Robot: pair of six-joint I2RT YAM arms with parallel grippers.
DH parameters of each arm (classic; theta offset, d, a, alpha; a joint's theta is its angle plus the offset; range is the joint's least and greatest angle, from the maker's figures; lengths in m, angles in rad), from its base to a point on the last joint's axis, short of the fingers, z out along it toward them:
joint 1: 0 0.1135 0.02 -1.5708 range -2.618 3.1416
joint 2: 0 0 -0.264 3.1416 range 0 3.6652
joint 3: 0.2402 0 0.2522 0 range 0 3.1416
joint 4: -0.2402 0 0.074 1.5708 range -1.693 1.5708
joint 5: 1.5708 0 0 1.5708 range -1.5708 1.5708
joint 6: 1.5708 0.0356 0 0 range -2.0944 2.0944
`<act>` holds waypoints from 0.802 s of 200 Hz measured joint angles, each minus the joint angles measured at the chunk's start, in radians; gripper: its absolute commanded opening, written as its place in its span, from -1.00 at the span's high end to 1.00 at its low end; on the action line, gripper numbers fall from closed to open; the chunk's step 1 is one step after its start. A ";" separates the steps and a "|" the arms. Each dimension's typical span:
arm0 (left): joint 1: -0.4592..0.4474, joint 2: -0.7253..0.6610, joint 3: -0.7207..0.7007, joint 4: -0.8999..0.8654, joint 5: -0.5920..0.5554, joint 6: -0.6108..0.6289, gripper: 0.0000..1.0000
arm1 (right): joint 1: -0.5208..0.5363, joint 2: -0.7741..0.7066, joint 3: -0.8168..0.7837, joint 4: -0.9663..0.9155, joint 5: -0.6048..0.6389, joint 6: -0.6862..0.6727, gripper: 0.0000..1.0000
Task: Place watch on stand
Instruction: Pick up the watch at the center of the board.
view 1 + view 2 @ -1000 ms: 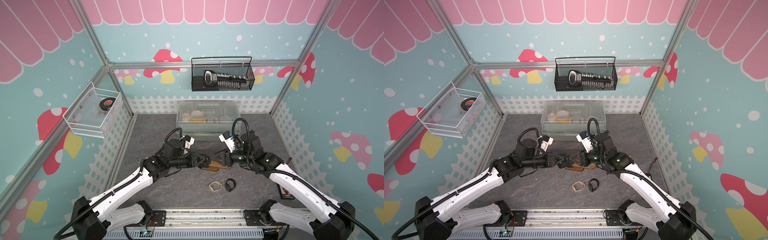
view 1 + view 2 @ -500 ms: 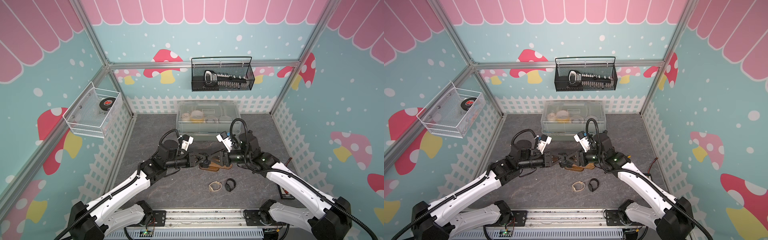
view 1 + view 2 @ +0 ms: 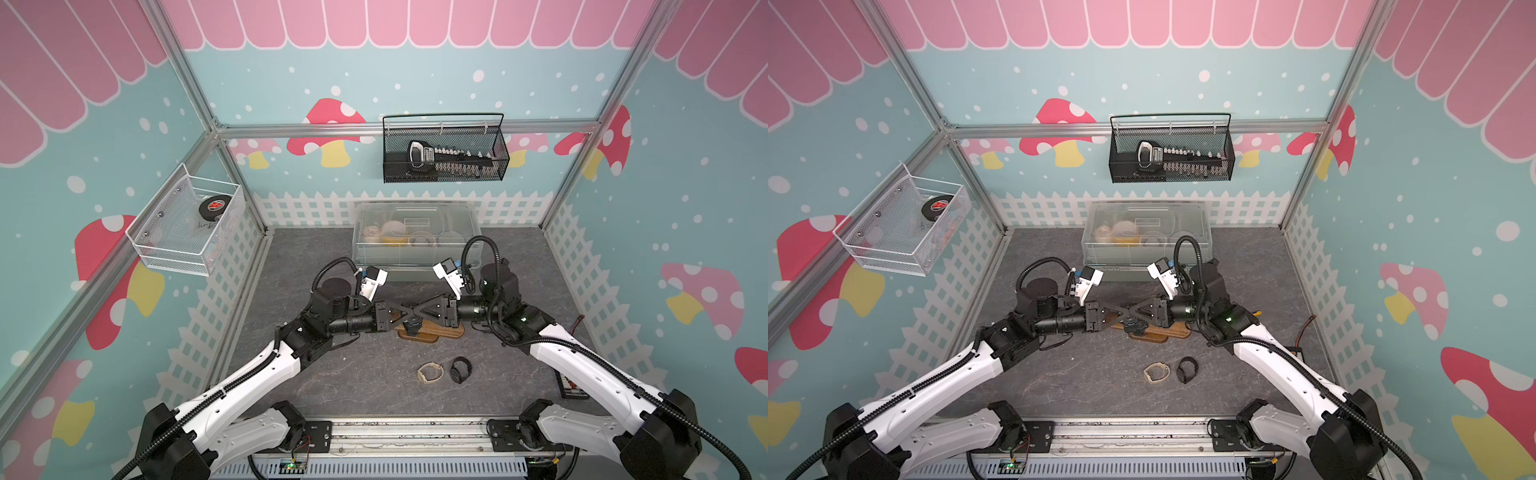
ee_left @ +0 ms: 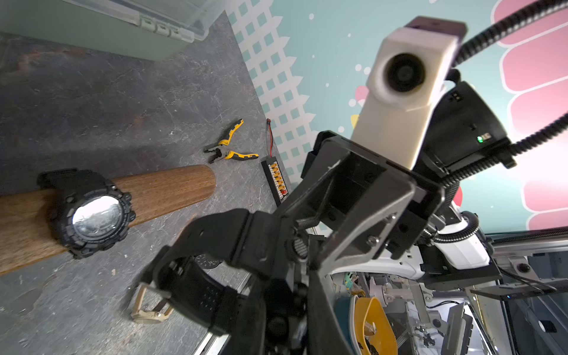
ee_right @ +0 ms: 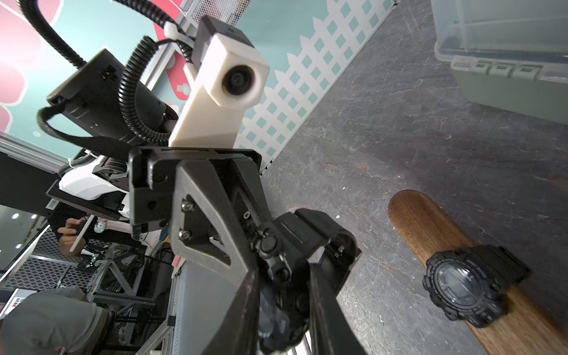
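Both grippers meet tip to tip just above the stand (image 3: 444, 331), a brown wooden bar lying across the table's middle. My left gripper (image 4: 282, 313) is shut on a black watch (image 4: 196, 292), whose strap loop sticks out to one side. My right gripper (image 5: 284, 310) comes from the opposite side, with the same watch's (image 5: 322, 233) dark body pinched between its fingers. In both top views the fingers form an X (image 3: 1129, 309) that hides the held watch. Another black watch (image 4: 95, 215) is strapped round the bar (image 5: 421, 221).
A tan watch (image 3: 430, 372) and a black watch (image 3: 461, 370) lie on the table in front of the stand. A clear lidded box (image 3: 415, 245) stands behind it. Yellow pliers (image 4: 230, 149) and a connector strip (image 4: 275, 181) lie by the right fence. Wire baskets (image 3: 444, 153) hang on the walls.
The two grippers have risen a little, their tips meeting over the stand. The right jaws have narrowed onto the watch that the left gripper holds.
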 measured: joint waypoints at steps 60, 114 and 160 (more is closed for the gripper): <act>0.021 0.034 0.033 -0.032 0.023 0.041 0.47 | -0.013 0.000 -0.044 0.097 -0.008 0.073 1.00; 0.010 0.049 0.077 -0.032 0.023 0.059 -0.28 | 0.009 0.000 -0.085 0.234 -0.014 0.151 1.00; 0.011 0.037 0.081 -0.034 0.000 0.060 -0.39 | 0.014 -0.011 -0.115 0.305 0.007 0.211 1.00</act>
